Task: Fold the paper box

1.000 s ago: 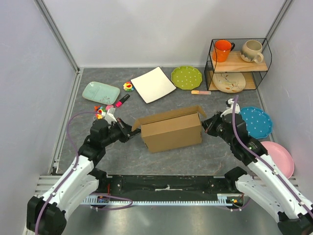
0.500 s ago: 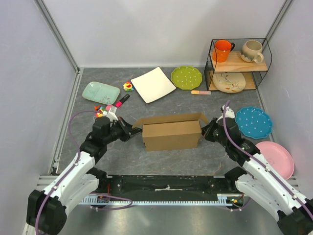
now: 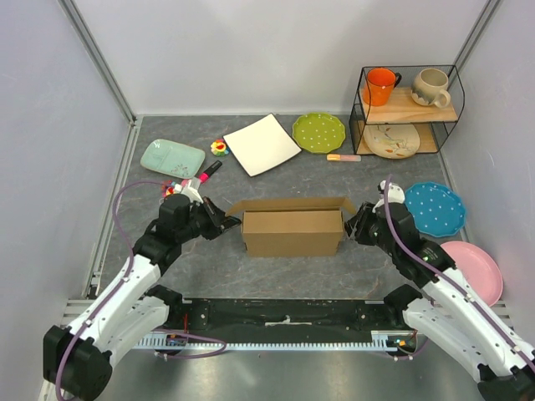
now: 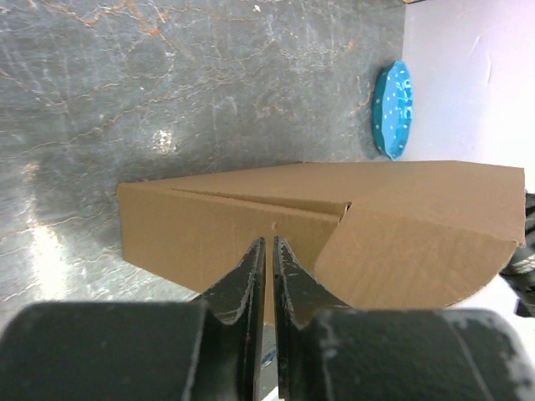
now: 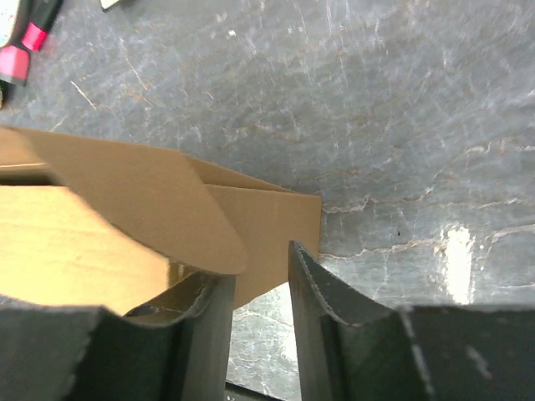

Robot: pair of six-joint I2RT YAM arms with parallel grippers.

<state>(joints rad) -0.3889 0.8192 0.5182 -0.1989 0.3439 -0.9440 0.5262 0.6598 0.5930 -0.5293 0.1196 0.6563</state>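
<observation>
Mia: What is the left claw (image 4: 267,244) doing?

Ben: Its two fingers are almost pressed together. They hold nothing at the left end of the paper box (image 3: 292,232).

Mia: And the right claw (image 5: 255,266)?

Ben: Its fingers are spread apart. The right end of the box sits in front of them. A round flap lies over one finger.

Mia: Where is the box?

Ben: It stands on the gray table (image 3: 284,271), in the middle, right between the two claws. One long side faces the arms. The top is open, and a small flap sticks out at each end.

Mia: What is in it?

Ben: I cannot see inside it.

Mia: Does anything else hold stuff?

Ben: Yes, a wire shelf (image 3: 407,109) at the back right. An orange cup (image 3: 380,85) and a cream mug (image 3: 431,86) stand on its top board. A speckled plate (image 3: 391,139) lies on the lower board.

Mia: What else is on the table?

Ben: Behind the box are a white square plate (image 3: 262,144), a green dotted plate (image 3: 318,131), a light green tray (image 3: 172,156) and a pink marker (image 3: 209,171). A blue dotted plate (image 3: 435,208) lies just right of the right claw. A pink plate (image 3: 476,269) lies near it, closer to the arms.
</observation>
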